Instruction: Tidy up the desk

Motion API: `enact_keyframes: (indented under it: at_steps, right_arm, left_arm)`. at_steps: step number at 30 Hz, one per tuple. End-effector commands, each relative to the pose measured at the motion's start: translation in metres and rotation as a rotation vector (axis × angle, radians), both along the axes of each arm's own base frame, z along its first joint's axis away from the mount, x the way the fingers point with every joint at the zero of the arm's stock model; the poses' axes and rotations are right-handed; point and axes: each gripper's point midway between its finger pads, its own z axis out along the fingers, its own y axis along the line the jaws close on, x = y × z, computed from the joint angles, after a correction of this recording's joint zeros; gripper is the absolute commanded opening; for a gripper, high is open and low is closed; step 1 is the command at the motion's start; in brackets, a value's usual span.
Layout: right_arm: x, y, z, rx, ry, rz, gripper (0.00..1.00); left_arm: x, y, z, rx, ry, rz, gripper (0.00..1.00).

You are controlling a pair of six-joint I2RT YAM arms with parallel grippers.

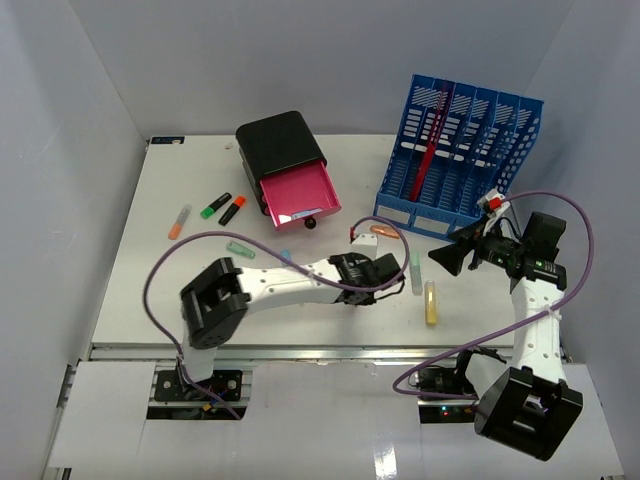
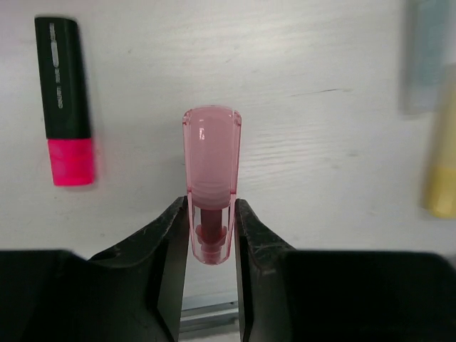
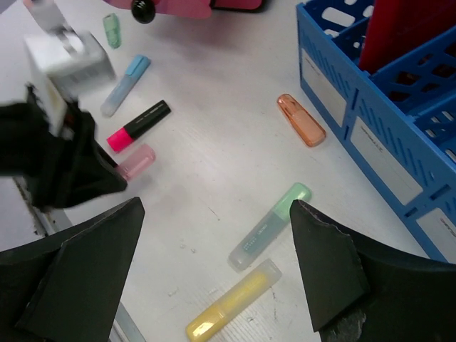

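My left gripper (image 2: pixel 211 208) is narrow and closed on one end of a pink highlighter (image 2: pixel 211 149). The rounded other end points away from my wrist. It is low over the white tabletop (image 1: pixel 190 170), but I cannot tell if it touches it. To the left, near but apart, lies a black highlighter with a pink cap (image 2: pixel 65 100). On the other side a pale green highlighter (image 3: pixel 271 226) and a yellow highlighter (image 3: pixel 231 299) lie close together, apart from my fingers.

My right gripper (image 3: pixel 215 206) is wide, with nothing between its fingers. It hangs above the tabletop near these two and faces the left gripper.

An orange highlighter (image 3: pixel 301 120) lies just in front of the blue file rack (image 3: pixel 385 107), where a red flat thing (image 3: pixel 399 28) stands in one slot. Farther left lie a light blue highlighter (image 3: pixel 125 85) and a mint highlighter (image 3: pixel 111 30), near the black drawer unit (image 1: pixel 280 140) with its pink drawer (image 1: pixel 300 195) pulled out. Three more highlighters (image 1: pixel 215 205) lie at the far left.

The tabletop lies under both arms, with grey walls around it and a metal rail (image 1: pixel 300 350) along the near edge.
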Motion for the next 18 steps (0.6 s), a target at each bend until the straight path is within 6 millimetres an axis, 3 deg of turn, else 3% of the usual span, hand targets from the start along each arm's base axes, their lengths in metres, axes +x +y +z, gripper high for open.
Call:
enact_keyframes:
  at_steps: [1, 4, 7, 11, 18]
  right_arm:
    - [-0.015, 0.013, 0.007, 0.015, -0.073, 0.116, 0.90]
    - [-0.014, 0.013, 0.005, 0.020, -0.065, 0.118, 0.89]
    - [-0.014, 0.013, 0.002, 0.031, -0.048, 0.122, 0.89]
    - [-0.013, 0.013, -0.001, 0.035, -0.035, 0.121, 0.89]
    - [-0.011, 0.011, -0.004, 0.029, -0.032, 0.115, 0.90]
  left_arm:
    - [0.026, 0.039, 0.121, -0.376, -0.161, 0.106, 0.10]
    - [0.061, 0.085, 0.163, -0.586, -0.224, 0.272, 0.10]
    - [0.098, 0.122, 0.188, -0.714, -0.292, 0.417, 0.11]
    - [0.142, 0.143, 0.209, -0.793, -0.323, 0.566, 0.13]
    - [0.212, 0.150, 0.186, -0.872, -0.241, 0.784, 0.14]
